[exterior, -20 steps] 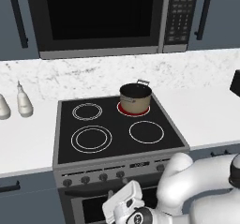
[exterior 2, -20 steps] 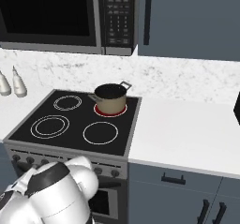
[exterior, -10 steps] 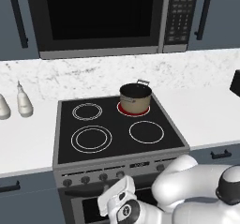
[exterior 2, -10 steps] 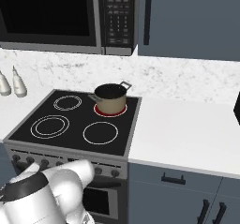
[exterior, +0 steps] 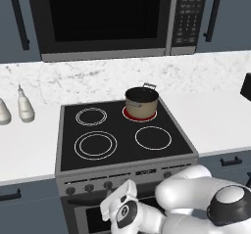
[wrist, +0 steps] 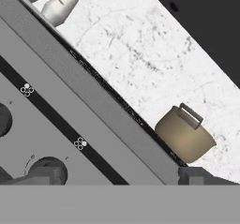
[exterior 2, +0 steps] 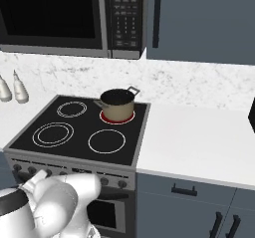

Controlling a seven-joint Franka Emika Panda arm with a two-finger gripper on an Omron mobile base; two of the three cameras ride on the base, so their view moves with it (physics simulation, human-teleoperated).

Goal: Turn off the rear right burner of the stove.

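The claw point(exterior: 109, 209) hangs low before the stove point(exterior: 125, 152), near its knobs; its fingertips point(wrist: 41, 174) stand wide apart, gripping nothing. One pot point(exterior: 141, 102) sits on the red-glowing rear right burner point(exterior: 139, 114). The stove has four rings; two bottles point(exterior: 25, 105) stand left of it.

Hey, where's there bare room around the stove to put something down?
The widest bare patch is the white counter right of the stove. Three zones lie bare; the pot covers the rear right burner, glowing red. Left of the stove, two bottles crowd the wall end, leaving the front strip free.
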